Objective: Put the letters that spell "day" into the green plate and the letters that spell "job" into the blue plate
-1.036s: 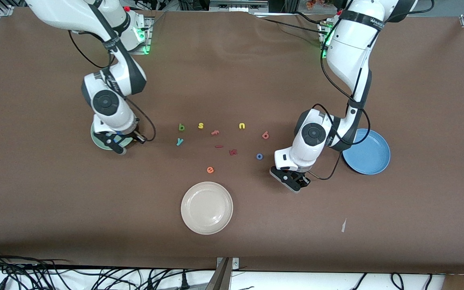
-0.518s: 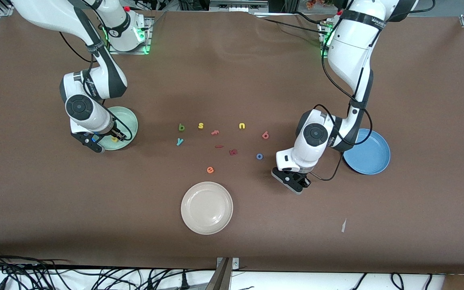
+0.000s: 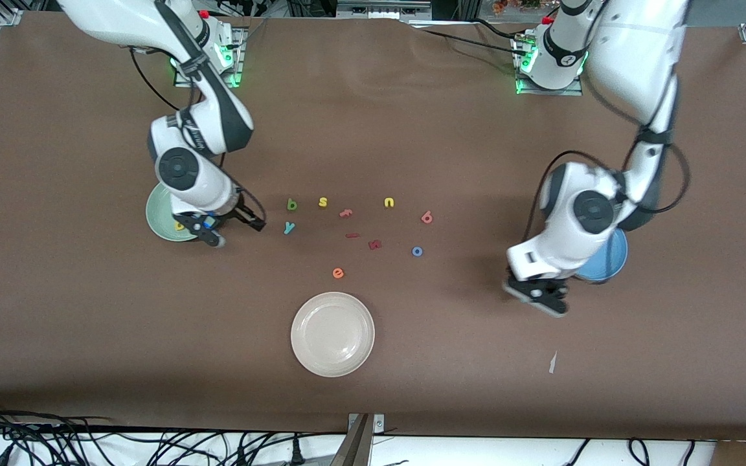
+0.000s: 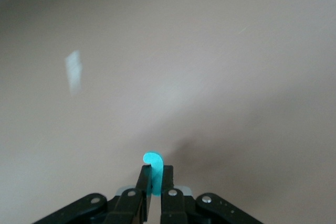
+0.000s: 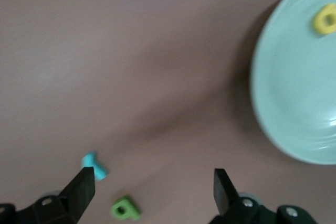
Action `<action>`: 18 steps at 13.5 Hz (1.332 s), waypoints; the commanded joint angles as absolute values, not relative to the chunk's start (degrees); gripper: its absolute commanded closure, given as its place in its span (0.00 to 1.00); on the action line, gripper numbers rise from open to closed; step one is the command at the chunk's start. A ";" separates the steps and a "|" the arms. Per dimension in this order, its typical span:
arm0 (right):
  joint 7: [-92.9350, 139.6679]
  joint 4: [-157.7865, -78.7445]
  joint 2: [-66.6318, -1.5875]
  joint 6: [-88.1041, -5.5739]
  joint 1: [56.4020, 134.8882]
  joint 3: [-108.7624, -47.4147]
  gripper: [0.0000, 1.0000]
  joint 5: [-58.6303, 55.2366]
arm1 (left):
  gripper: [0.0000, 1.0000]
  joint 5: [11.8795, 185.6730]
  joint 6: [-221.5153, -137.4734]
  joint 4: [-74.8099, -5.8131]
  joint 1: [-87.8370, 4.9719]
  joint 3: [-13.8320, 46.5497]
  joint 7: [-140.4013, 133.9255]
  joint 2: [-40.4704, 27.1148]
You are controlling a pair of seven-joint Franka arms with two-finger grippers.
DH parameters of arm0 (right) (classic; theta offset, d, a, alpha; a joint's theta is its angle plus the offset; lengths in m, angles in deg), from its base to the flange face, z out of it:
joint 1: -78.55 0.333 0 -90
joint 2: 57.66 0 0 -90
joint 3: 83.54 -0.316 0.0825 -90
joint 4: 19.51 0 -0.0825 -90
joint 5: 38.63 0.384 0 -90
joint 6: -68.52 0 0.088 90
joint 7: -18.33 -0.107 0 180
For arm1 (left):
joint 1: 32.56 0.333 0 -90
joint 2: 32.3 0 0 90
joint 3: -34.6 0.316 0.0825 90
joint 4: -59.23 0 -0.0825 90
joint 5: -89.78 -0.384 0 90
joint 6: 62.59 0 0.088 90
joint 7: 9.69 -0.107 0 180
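I'm holding the left gripper (image 3: 544,299) clamped on the teal "j" (image 4: 153,163) over bare table, the blue plate (image 3: 611,264) lying close at two o'clock in the front view; the right gripper (image 3: 237,232) is hanging spread apart beside the green plate (image 3: 158,217).

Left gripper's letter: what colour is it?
Teal. The hook-shaped letter pinched in the left gripper shows best in the left wrist view.

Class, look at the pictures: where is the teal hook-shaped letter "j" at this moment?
The teal "j" is pinched in the left tool, up in the air over bare table beside the blue plate, toward the left arm's end.
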State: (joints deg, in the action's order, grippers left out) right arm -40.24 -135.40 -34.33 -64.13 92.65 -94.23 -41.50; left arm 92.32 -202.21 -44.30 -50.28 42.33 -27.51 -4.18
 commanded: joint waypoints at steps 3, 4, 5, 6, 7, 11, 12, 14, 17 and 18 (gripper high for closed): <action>-41.25 -130.16 -27.70 -66.04 96.74 -93.82 0.06 -41.53 | 1.00 90.84 -201.64 -64.06 -41.28 40.75 -34.82 -20.24; -41.95 -130.16 -26.99 -66.74 97.09 -93.82 0.08 -41.62 | 1.00 90.84 -201.64 -66.00 -40.39 40.84 -34.91 -21.22; -42.22 -130.16 -26.55 -68.14 97.79 -93.73 0.09 -41.62 | 1.00 90.84 -201.90 -67.32 -39.16 40.75 -35.09 -21.31; -42.22 -130.16 -25.59 -69.46 97.79 -93.65 0.10 -41.71 | 0.90 90.84 -202.25 -67.95 -38.45 40.75 -35.35 -21.05; -42.22 -130.16 -24.97 -71.30 97.62 -93.47 0.13 -41.71 | 0.66 90.84 -202.34 -67.95 -38.36 40.75 -35.35 -20.70; -42.22 -130.07 -23.91 -72.63 97.79 -93.47 0.27 -41.71 | 0.22 90.84 -202.34 -67.60 -38.53 40.66 -35.35 -20.52; -42.22 -129.99 -23.82 -72.63 97.79 -93.47 0.31 -42.05 | 0.20 91.45 -202.34 -67.25 -38.71 40.31 -35.44 -19.91; -42.22 -130.16 -23.56 -72.63 97.71 -93.47 0.35 -42.85 | 0.20 93.02 -203.91 -66.99 -39.06 37.69 -35.18 -19.03; -42.22 -130.16 -23.03 -72.63 97.79 -93.47 0.57 -42.85 | 0.20 99.16 -206.74 -62.88 -42.47 34.42 -34.21 -15.09; -42.22 -130.07 -23.03 -72.55 97.79 -93.47 0.71 -42.85 | 0.20 102.32 -206.74 -60.24 -45.01 34.42 -34.21 -13.07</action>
State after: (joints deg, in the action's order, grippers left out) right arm -41.51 -131.04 -23.95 -72.74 97.26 -93.86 -41.94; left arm 98.01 -206.50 -65.59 -41.29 34.53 -34.66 -17.53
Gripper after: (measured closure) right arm 0.454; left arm 0.198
